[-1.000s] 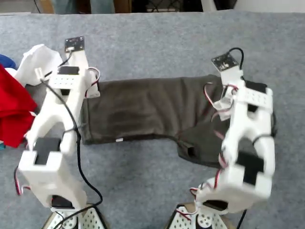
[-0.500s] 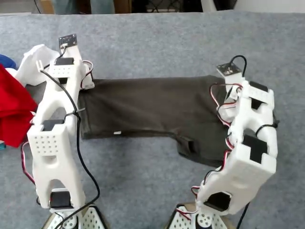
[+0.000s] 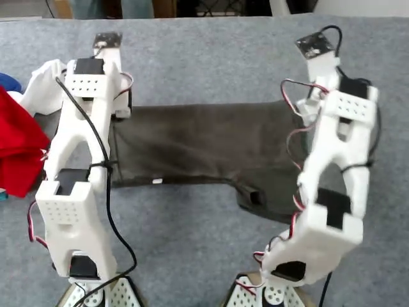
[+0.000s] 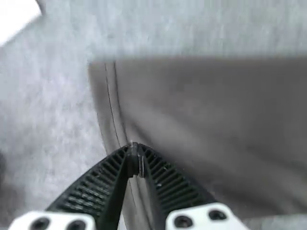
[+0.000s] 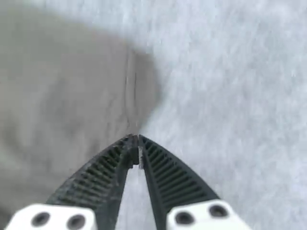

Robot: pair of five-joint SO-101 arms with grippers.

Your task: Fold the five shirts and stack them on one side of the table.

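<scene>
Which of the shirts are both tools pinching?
The dark shirt, spread flat: left tool and right tool are shut on its ends. The red shirt and white shirt lie bunched beside the left arm.

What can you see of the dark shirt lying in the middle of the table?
The dark shirt is a brownish-gray, soft-looking fabric, spread flat across the gray table as a long band, with one part jutting toward the arms' bases on the right arm's side. A small white tag shows at its near edge, and a stitched hem runs along each end. The left gripper is shut on one end's hem, the right gripper on the other.
</scene>
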